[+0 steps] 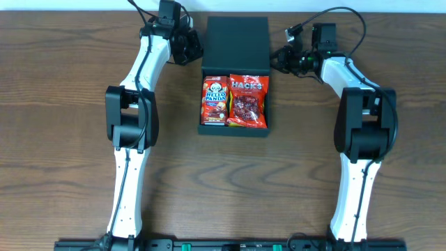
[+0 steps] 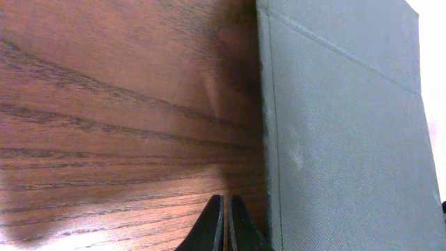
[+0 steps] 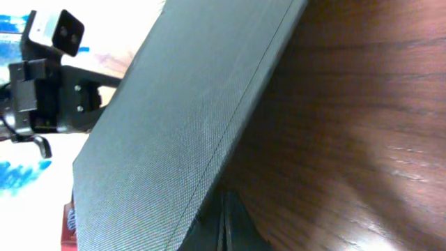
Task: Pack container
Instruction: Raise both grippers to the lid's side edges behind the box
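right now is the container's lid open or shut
Open. The lid is swung back behind the container, and the Hello Panda box and Hacks bag show uncovered inside it.

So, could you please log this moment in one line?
dark teal-green rectangular container open | holds red snack box, red bag | left gripper, right gripper shut beside lid

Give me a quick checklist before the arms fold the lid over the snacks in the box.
1. Hello Panda box and Hacks bag inside the container: ok.
2. Lid lies open behind the container: ok.
3. Left gripper shut at the lid's left edge: ok.
4. Right gripper shut at the lid's right edge: ok.
5. Either gripper tucked under the lid: cannot tell.
6. Snacks sit below the rim: cannot tell.
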Available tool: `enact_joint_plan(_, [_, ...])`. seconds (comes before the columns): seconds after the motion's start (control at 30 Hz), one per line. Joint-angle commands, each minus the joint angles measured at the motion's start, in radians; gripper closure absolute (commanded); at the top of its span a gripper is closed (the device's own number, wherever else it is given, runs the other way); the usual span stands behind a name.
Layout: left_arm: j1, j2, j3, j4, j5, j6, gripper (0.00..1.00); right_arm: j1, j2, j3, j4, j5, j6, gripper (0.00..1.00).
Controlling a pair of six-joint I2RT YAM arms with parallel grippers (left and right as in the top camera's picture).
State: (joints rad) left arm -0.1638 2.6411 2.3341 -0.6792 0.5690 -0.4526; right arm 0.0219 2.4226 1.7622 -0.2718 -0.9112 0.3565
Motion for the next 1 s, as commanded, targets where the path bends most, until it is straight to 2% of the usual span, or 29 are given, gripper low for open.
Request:
enact_joint_plan(0.0, [-0.005,0.005,-0.007,0.003,0.036,-0.008,0.94,0.015,0.004,0.008,0.018,-0.153,-0.005,0.98])
enact_joint_plan(0.63, [0.08,0.005,-0.007,0.085,0.45,0.012,0.94,0.0,0.003,0.008,0.093,-0.395,-0.006,0.99])
enact_joint_plan(0.97, [0.099,0.005,-0.007,0.089,0.689,0.126,0.94,0.0,0.003,0.008,0.132,-0.496,-0.006,0.98])
